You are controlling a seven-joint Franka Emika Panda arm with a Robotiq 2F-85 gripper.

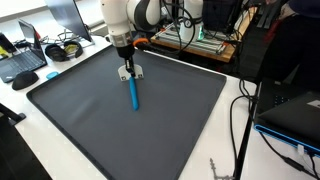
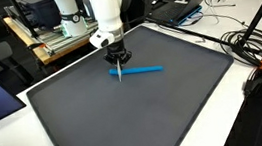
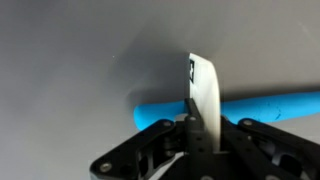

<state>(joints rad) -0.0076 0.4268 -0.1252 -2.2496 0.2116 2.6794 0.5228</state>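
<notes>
As the gripper (image 2: 119, 61) is clenched on a broad, thin white plate (image 3: 203, 90), the plate's edge sits across a blue roll of what looks like dough (image 2: 143, 69) lying on the bench's grey mat (image 2: 176, 108). The plate looks light, stiff and slippery, best pinched across its flat faces.

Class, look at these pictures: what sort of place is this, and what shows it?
Most likely a robotics lab or workshop: a robot arm over a dark mat, a laptop on a white table, and loose cables.
</notes>
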